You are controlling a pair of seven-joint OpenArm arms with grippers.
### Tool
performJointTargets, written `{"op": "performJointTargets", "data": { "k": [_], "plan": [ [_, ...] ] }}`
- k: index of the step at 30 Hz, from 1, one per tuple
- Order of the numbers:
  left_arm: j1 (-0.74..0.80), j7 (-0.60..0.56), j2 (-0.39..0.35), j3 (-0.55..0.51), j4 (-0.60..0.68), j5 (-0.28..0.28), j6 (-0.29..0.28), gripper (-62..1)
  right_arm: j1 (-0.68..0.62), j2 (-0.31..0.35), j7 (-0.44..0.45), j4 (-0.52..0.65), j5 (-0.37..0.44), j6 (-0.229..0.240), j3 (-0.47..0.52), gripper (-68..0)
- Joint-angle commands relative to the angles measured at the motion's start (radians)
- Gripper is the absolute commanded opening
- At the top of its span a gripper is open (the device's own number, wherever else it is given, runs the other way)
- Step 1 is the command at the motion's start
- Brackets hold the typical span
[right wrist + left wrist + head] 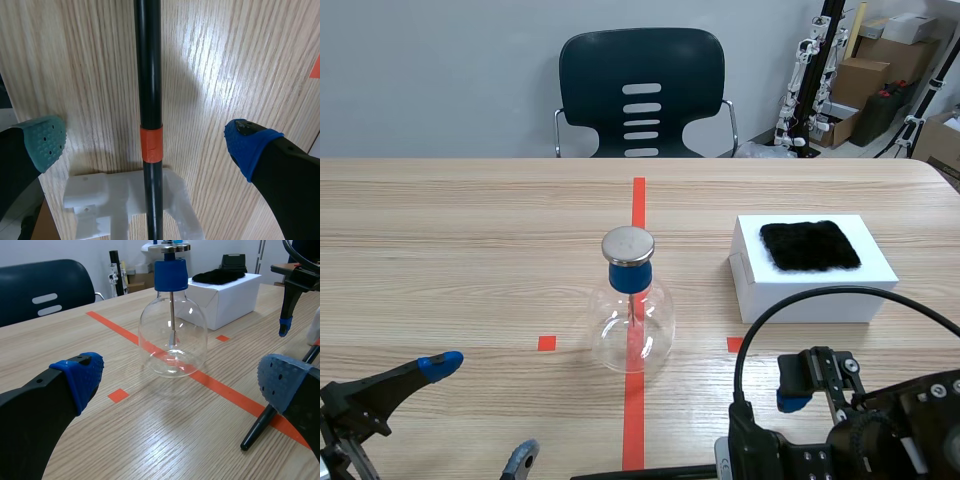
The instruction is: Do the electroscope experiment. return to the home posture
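- Hovering low at the near left corner, the left gripper (480,412) was released, its blue-padded fingers (440,365) spread wide with nothing between them.
- At the near right, the right gripper (147,142) was also released, one grey-green pad and one blue pad held far apart.
- A black rod (149,75) with an orange-red band lay on the tabletop (440,230) beneath that gripper, passing between the spread fingers without touching either, and it rested on a white holder (110,200).
- Farther in, at the middle of the tabletop, the electroscope (632,325) stood upright on the red tape line. It was a clear round flask with a blue stopper (630,277), a flat metal disc (627,244) on top, and a thin stem hanging inside.
- To the right of it, and well apart, sat a white box (810,290) with a black fur cloth (810,245) lying on its lid.
- Beyond the far edge stood a dark chair (640,90), with cardboard boxes (860,80) at the far right.
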Motion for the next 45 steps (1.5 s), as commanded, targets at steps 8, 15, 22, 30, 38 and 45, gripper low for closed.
{"op": "performJointTargets", "data": {
  "k": [8,15,22,30,38,45],
  "plan": [
    [0.000,-0.013,0.000,-0.002,0.009,-0.006,-0.002,1.4,0.010,0.005,-0.001,0.034,0.030,0.008,0.028,0.4],
    [0.000,-0.013,0.000,-0.002,0.009,-0.006,-0.002,1.4,-0.022,0.011,0.000,0.083,0.068,0.008,0.066,0.4],
    [0.000,-0.018,-0.004,-0.002,0.011,-0.007,-0.002,1.4,-0.090,0.010,0.022,0.157,0.106,0.008,0.146,0.4],
    [0.021,-0.026,-0.064,-0.002,0.064,-0.048,-0.003,1.4,-0.214,0.007,0.155,0.275,0.135,0.008,0.349,0.4],
    [0.093,-0.025,-0.113,-0.008,0.145,-0.090,-0.002,1.4,-0.361,0.002,0.433,0.327,0.168,0.008,0.617,0.4],
    [0.171,-0.023,-0.137,-0.031,0.219,-0.094,-0.002,1.4,-0.475,-0.032,0.741,0.328,0.202,0.008,0.858,0.4]
  ]
}}
